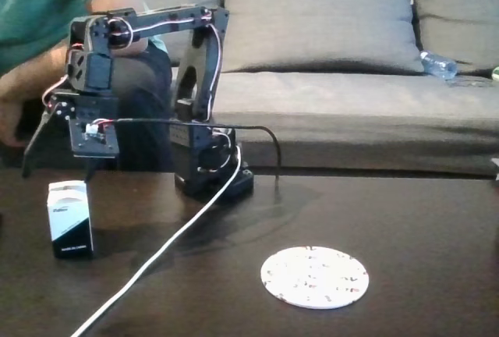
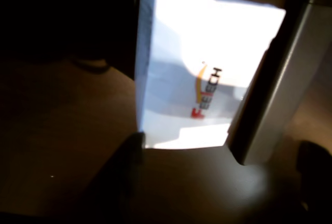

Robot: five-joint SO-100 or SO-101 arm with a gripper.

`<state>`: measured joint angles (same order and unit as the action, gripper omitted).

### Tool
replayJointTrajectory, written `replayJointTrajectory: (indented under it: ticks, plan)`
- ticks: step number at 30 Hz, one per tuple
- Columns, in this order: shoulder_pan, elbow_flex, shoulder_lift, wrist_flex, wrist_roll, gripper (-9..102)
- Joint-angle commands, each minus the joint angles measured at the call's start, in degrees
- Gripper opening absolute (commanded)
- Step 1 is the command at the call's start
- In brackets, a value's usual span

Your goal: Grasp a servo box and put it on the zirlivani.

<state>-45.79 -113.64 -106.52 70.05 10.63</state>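
The servo box [image 1: 70, 218] stands upright on the dark table at the left in the fixed view, white above with a black lower band. My gripper [image 1: 58, 172] hangs just above it, open, one finger on each side of the box top and nothing held. In the wrist view the box's white top face [image 2: 197, 63] with its coloured lettering sits between a dark finger [image 2: 275, 89] at the lower right and a dark finger [image 2: 116, 182] at the lower left. The zirlivani [image 1: 314, 276], a flat speckled white disc, lies on the table front right of the arm base.
The arm base [image 1: 212, 175] stands mid-table. A white cable [image 1: 168, 247] runs from it to the front left edge. A person in a teal shirt [image 1: 47, 1] sits behind the arm at left. A grey sofa [image 1: 327, 79] with a water bottle [image 1: 438, 65] lies behind.
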Motion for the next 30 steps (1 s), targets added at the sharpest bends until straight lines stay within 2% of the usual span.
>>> replayJointTrajectory:
  ticks: [1, 6, 14, 20, 30]
  plan:
    - [0.4, -1.1, 0.6, -0.4, 0.3, 36]
    - [0.5, -4.7, -0.2, -1.1, 0.3, 36]
    - [0.3, -4.0, -1.5, 3.5, -0.2, 36]
    - [1.0, -4.8, -9.1, 3.1, 0.0, 36]
    - [2.0, -4.9, -9.4, 3.6, -0.4, 36]
